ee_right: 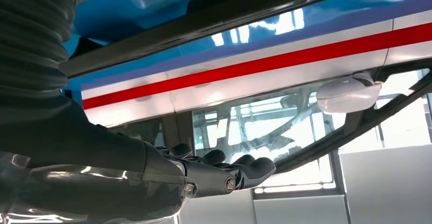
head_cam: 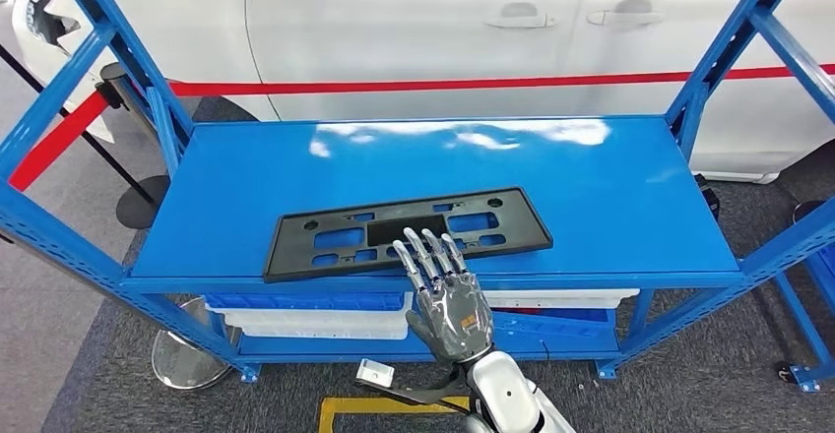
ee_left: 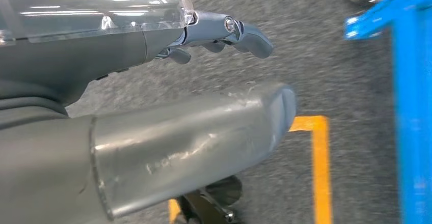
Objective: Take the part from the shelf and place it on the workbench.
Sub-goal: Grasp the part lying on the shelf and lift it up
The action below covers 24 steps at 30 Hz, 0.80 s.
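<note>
We face a blue shelf (head_cam: 610, 187) with a white car (head_cam: 414, 30) parked behind it. On the shelf's top board lies the part (head_cam: 404, 231), a flat black frame with cut-outs, its long axis running roughly from 9 o'clock to 3 o'clock across our head view, its near long edge close to the board's front lip. Our right hand (head_cam: 448, 295) reaches up at the front of the shelf, fingers (head_cam: 425, 254) stretched out and apart, holding nothing; their tips lie over the part's near edge, toward its right half. The part sits at 12 o'clock from this hand, which is much the nearer 1. Our left hand (ee_left: 168, 107) hangs low over grey carpet, empty, fingers loosely apart.
</note>
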Each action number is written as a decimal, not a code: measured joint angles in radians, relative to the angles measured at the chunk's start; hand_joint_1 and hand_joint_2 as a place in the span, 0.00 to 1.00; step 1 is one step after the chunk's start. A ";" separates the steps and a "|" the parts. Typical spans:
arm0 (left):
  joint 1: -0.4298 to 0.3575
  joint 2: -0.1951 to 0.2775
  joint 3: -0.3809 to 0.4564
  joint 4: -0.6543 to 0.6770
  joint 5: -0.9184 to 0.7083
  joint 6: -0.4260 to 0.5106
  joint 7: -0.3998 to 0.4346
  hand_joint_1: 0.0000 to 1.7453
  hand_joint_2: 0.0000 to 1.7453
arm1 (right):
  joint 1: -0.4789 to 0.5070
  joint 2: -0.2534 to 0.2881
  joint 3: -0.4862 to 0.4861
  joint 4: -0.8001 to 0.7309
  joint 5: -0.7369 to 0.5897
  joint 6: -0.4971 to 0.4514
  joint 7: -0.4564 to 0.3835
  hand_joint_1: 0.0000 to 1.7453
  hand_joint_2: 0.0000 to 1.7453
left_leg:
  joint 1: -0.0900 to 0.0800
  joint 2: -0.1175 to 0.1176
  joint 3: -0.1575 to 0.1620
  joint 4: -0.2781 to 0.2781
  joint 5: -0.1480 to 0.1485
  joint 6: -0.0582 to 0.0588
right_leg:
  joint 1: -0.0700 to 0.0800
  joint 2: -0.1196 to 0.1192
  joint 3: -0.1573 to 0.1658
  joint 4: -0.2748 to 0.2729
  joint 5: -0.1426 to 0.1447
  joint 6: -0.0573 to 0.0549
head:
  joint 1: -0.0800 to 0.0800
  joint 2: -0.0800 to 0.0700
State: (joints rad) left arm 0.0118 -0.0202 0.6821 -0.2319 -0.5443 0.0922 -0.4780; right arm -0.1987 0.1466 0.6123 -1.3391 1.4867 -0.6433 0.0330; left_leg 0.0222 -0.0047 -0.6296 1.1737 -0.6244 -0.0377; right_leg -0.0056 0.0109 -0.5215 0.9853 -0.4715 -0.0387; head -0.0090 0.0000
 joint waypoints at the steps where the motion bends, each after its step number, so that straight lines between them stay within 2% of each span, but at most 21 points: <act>1: 0.001 0.000 0.000 0.000 -0.006 0.006 -0.006 0.00 0.00 | 0.000 0.000 -0.002 0.001 0.002 0.001 0.002 0.00 1.00 | 0.003 0.001 0.001 -0.059 0.074 0.000 | 0.000 0.000 0.011 0.002 -0.013 0.005 | 0.000 0.000; 2: 0.001 0.000 0.000 0.001 -0.012 0.013 -0.010 0.00 0.00 | 0.001 -0.001 -0.005 0.002 0.004 0.003 0.004 0.00 1.00 | 0.004 0.003 0.002 -0.106 0.140 0.003 | 0.000 0.002 0.019 0.007 -0.025 0.011 | -0.001 0.000; 3: 0.001 0.000 0.000 0.001 -0.019 0.018 -0.012 0.00 0.00 | 0.001 -0.001 -0.008 0.003 0.005 0.005 0.005 0.00 1.00 | 0.003 0.004 0.002 -0.136 0.191 0.010 | 0.001 0.003 0.022 0.012 -0.035 0.018 | -0.001 0.000; 4: 0.001 0.000 0.000 0.002 -0.024 0.023 -0.013 0.00 0.00 | 0.000 -0.002 -0.013 0.004 0.006 0.006 0.007 0.00 1.00 | 0.001 0.004 0.001 -0.147 0.218 0.018 | 0.002 0.004 0.024 0.015 -0.044 0.025 | -0.001 0.000; 7: -0.001 0.000 -0.001 0.003 -0.039 0.028 -0.019 0.00 0.00 | -0.004 -0.004 -0.027 0.005 0.012 0.011 0.012 0.00 1.00 | -0.001 0.002 0.005 -0.148 0.219 0.043 | 0.000 0.003 0.025 0.023 -0.063 0.042 | 0.000 0.000; 8: -0.002 0.000 -0.001 0.003 -0.043 0.028 -0.023 0.00 0.00 | -0.006 -0.005 -0.034 0.005 0.017 0.014 0.015 0.00 1.00 | 0.000 0.002 0.008 -0.151 0.219 0.050 | 0.000 0.001 0.014 0.049 -0.081 0.046 | 0.002 0.000; 9: -0.003 0.000 -0.001 0.003 -0.047 0.028 -0.026 0.00 0.00 | -0.007 -0.008 -0.040 0.006 0.021 0.020 0.018 0.00 1.00 | 0.001 0.003 0.010 -0.154 0.217 0.056 | -0.001 0.000 -0.009 0.096 -0.107 0.050 | 0.003 0.000; 11: -0.004 0.000 -0.001 0.003 -0.056 0.027 -0.032 0.00 0.00 | -0.010 -0.016 -0.053 0.008 0.029 0.034 0.021 0.00 1.00 | -0.001 0.003 0.012 -0.155 0.212 0.065 | -0.002 -0.003 -0.086 0.232 -0.165 0.055 | 0.005 0.000; 12: -0.004 0.000 -0.001 0.003 -0.061 0.026 -0.033 0.00 0.00 | -0.010 -0.021 -0.058 0.011 0.032 0.042 0.022 0.00 1.00 | -0.003 0.003 0.013 -0.155 0.210 0.067 | -0.002 -0.003 -0.122 0.285 -0.177 0.056 | 0.005 0.000; 13: -0.004 0.000 -0.001 0.003 -0.065 0.026 -0.034 0.00 0.00 | -0.010 -0.026 -0.062 0.014 0.035 0.050 0.022 0.00 1.00 | -0.004 0.002 0.014 -0.155 0.208 0.068 | -0.002 -0.003 -0.143 0.306 -0.169 0.055 | 0.005 0.000; 14: -0.004 0.000 -0.001 0.003 -0.069 0.025 -0.034 0.00 0.00 | -0.011 -0.030 -0.067 0.016 0.038 0.056 0.022 0.00 1.00 | -0.005 0.001 0.017 -0.154 0.206 0.067 | -0.001 -0.004 -0.144 0.288 -0.141 0.053 | 0.005 0.000; 16: -0.004 0.000 -0.001 0.003 -0.073 0.025 -0.034 0.00 0.00 | -0.016 -0.035 -0.072 0.019 0.043 0.066 0.022 0.00 1.00 | -0.007 -0.001 0.025 -0.154 0.201 0.065 | 0.002 -0.004 -0.099 0.163 -0.055 0.040 | 0.006 0.000; 17: -0.004 -0.001 -0.001 0.003 -0.075 0.025 -0.034 0.00 0.00 | -0.020 -0.036 -0.074 0.020 0.045 0.072 0.023 0.00 1.00 | -0.010 -0.002 0.028 -0.153 0.199 0.062 | 0.005 -0.005 -0.073 0.098 -0.024 0.033 | 0.005 0.000; 18: -0.005 -0.001 -0.001 0.003 -0.075 0.024 -0.034 0.00 0.00 | -0.025 -0.037 -0.075 0.021 0.045 0.078 0.024 0.00 1.00 | -0.011 -0.002 0.029 -0.153 0.197 0.058 | 0.008 -0.006 -0.055 0.053 -0.007 0.028 | 0.006 0.000; 20: -0.006 -0.002 -0.001 0.003 -0.075 0.022 -0.034 0.00 0.00 | -0.031 -0.037 -0.075 0.025 0.046 0.087 0.026 0.00 1.00 | -0.012 -0.002 0.030 -0.154 0.195 0.047 | 0.013 -0.007 -0.047 0.027 -0.004 0.023 | 0.005 0.000; 22: -0.006 -0.002 -0.001 0.003 -0.076 0.020 -0.034 0.00 0.00 | -0.034 -0.037 -0.076 0.028 0.047 0.092 0.027 0.00 1.00 | -0.011 -0.001 0.031 -0.151 0.190 0.036 | 0.008 -0.007 -0.042 0.017 0.002 0.016 | 0.006 0.000; 24: -0.006 -0.001 -0.001 0.003 -0.076 0.019 -0.034 0.00 0.00 | -0.039 -0.037 -0.076 0.031 0.048 0.094 0.028 0.00 1.00 | -0.011 -0.001 0.010 -0.094 0.150 0.027 | 0.001 -0.009 -0.035 0.007 0.008 0.007 | 0.002 0.000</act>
State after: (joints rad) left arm 0.0058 -0.0214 0.6809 -0.2292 -0.6202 0.1112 -0.5124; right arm -0.2372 0.1091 0.5364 -1.3081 1.5348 -0.5494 0.0606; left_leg 0.0116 -0.0054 -0.6200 1.0798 -0.4749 -0.0104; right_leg -0.0048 0.0021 -0.5568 0.9922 -0.4633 -0.0315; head -0.0070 0.0000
